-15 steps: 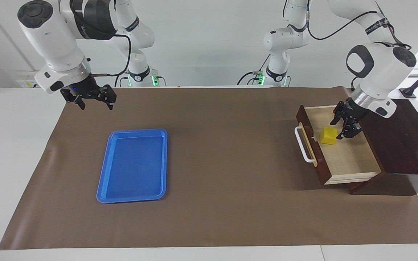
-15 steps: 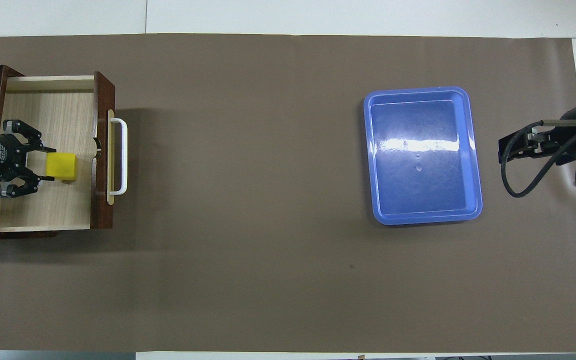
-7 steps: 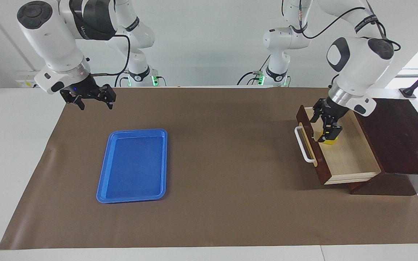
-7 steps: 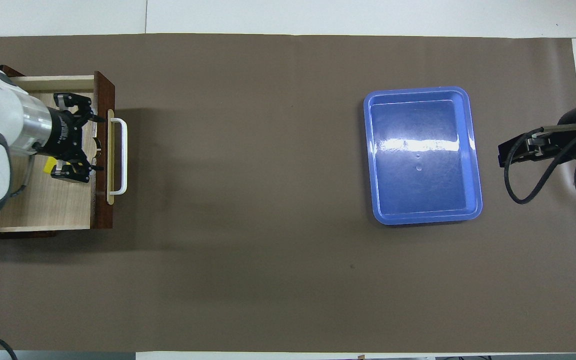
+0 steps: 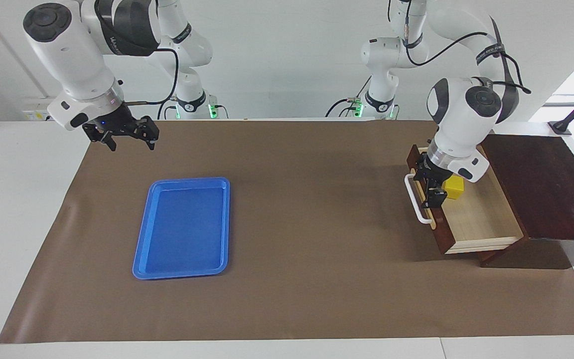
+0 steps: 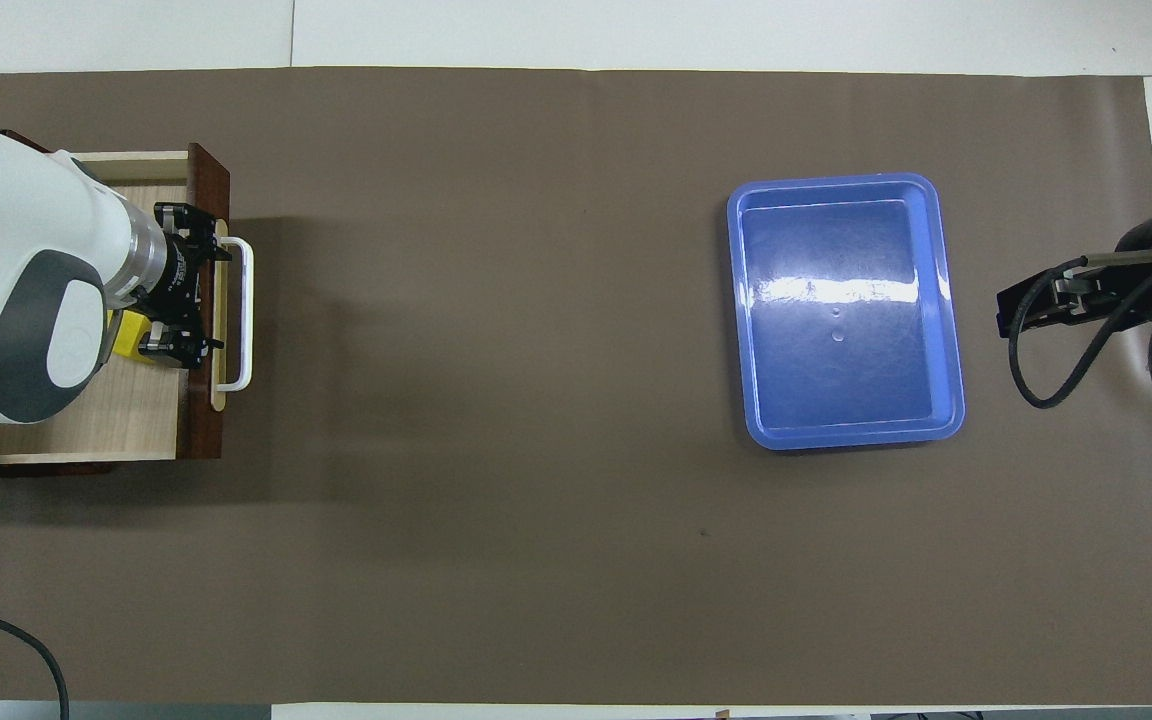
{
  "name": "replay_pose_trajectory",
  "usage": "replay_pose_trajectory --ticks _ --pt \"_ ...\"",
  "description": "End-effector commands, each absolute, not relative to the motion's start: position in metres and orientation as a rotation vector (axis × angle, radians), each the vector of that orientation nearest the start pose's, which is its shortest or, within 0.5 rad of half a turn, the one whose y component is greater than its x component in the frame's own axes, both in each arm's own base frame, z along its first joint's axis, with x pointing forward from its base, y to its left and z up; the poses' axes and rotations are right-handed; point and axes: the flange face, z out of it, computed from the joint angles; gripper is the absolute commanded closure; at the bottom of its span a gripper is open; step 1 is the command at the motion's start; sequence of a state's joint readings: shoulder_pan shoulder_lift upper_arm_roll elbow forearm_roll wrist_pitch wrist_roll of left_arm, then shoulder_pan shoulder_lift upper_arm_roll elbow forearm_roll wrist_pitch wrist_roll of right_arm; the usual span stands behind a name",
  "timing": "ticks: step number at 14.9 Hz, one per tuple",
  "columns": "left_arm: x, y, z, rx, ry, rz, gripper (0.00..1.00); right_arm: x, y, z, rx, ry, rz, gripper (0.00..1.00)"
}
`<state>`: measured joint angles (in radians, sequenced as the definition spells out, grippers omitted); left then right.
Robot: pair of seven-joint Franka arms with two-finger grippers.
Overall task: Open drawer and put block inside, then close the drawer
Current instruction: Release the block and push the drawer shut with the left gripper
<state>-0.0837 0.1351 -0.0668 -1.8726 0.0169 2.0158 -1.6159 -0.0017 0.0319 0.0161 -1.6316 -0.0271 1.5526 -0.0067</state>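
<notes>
Brown table mat, one drawer, one block, one tray, two tools

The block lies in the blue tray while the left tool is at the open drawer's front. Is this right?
Not quite. The block lies inside the open drawer, not in the tray, which holds nothing. The facing view shows this. The rest stands: the left tool is at the drawer's front, by the handle.

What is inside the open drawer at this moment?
The yellow block lies on the light wood floor of the drawer, near its front panel. The left arm covers part of the block and part of the floor.
</notes>
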Motion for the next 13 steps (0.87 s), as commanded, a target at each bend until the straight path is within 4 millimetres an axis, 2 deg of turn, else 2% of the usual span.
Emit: replay_pose_trajectory --ticks 1,3,6,9,11,13 --pt "0.589 -0.061 0.444 -2.352 -2.047 -0.065 0.00 0.549 0.001 0.578 -3.179 -0.056 0.188 0.00" --pt "0.591 -0.048 0.446 -2.335 -2.025 -0.112 0.00 0.549 -0.005 0.578 -3.179 -0.042 0.189 0.00" --pt "0.593 0.001 0.445 -2.243 -2.114 -0.117 0.00 0.549 -0.007 0.578 -3.179 -0.037 0.186 0.00" --pt "0.593 0.037 0.444 -2.221 -2.147 -0.132 0.00 0.549 -0.007 0.578 -3.178 -0.037 0.187 0.00" --pt "0.592 0.051 0.444 -2.247 -2.118 -0.128 0.00 0.550 -0.007 0.578 -3.178 -0.039 0.184 0.00" --pt "0.590 0.076 0.444 -2.243 -2.126 -0.141 0.00 0.550 -0.007 0.578 -3.178 -0.039 0.184 0.00"
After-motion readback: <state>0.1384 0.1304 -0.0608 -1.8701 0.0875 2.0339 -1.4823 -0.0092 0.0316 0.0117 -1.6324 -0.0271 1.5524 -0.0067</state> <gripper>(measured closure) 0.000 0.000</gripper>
